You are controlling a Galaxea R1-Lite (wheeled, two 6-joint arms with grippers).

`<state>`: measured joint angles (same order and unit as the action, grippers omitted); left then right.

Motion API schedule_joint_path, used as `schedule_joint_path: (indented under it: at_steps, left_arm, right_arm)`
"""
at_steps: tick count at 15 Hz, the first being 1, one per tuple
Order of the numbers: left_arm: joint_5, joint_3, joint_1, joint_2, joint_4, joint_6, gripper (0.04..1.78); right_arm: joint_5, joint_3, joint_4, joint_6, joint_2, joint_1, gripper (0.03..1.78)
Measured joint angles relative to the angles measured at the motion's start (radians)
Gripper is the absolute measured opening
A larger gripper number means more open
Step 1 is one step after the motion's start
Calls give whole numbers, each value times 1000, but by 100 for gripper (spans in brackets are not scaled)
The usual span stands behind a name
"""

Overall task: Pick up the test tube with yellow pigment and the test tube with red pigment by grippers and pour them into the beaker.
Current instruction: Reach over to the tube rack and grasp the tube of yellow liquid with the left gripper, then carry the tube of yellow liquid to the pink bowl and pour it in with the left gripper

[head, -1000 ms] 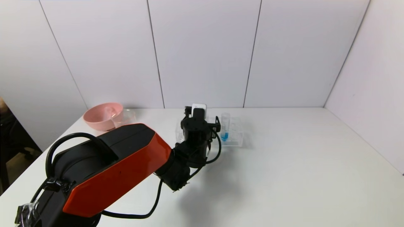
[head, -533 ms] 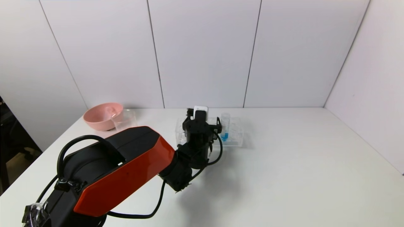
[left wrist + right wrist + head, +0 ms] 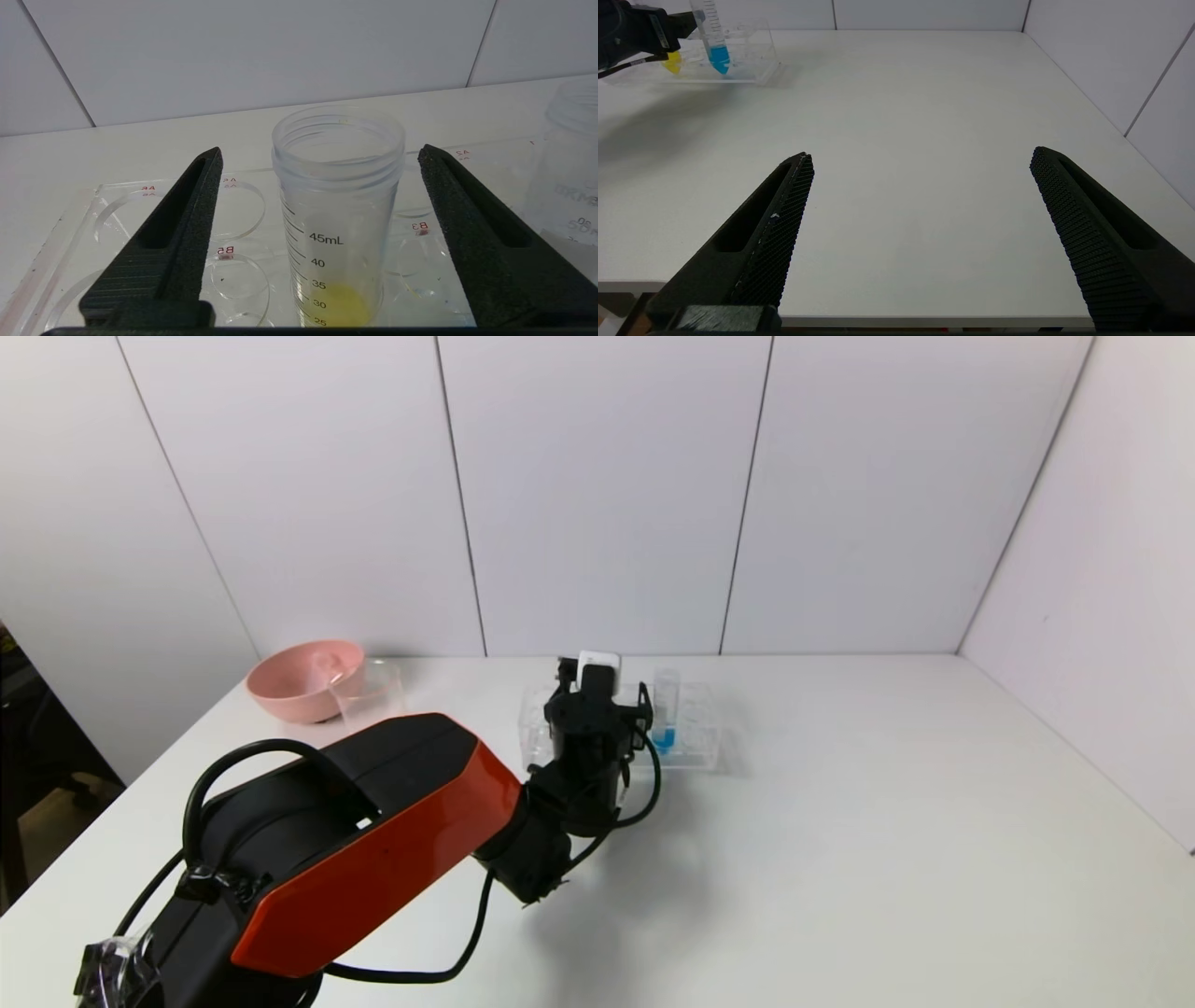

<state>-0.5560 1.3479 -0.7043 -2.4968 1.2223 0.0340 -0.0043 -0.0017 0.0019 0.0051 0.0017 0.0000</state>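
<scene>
Nearest the head camera, the left arm's orange-and-black segment fills the lower left of the frame and reaches toward the clear tube rack (image 3: 695,747) at centre. In the left wrist view the left gripper (image 3: 320,161) is spread wide, its two black fingers (image 3: 187,219) flanking the test tube with yellow pigment (image 3: 337,219) without touching it. That tube stands upright in the rack, dead centre between the jaws, its long axis vertical, so closing straight in should catch it well below the threaded rim. The right gripper (image 3: 920,161) hangs spread over bare table at the lower right, well apart from the rack, so the left arm is nearer. A blue-liquid tube (image 3: 665,714) stands just beside. Farther back, upper left, the beaker (image 3: 369,691) sits beside a pink bowl (image 3: 303,679). The red tube is not visible.
</scene>
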Motion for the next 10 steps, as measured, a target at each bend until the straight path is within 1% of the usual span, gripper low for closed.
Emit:
schedule_joint_path:
  at_steps: [2,4,5,6,10]
  left_arm:
    - [0,0,0,0,-1,1,114]
    - [0,0,1,0,-2,2,75]
    - [0,0,1,0,-2,2,59]
    - [0,0,0,0,-2,1,52]
    - [0,-1,0,0,-2,1,54]
  right_arm:
    - [0,0,0,0,0,0,170]
    - [0,0,0,0,0,0,170]
    - [0,0,0,0,0,0,170]
    - [0,0,0,0,0,0,170]
    - [0,0,0,0,0,0,170]
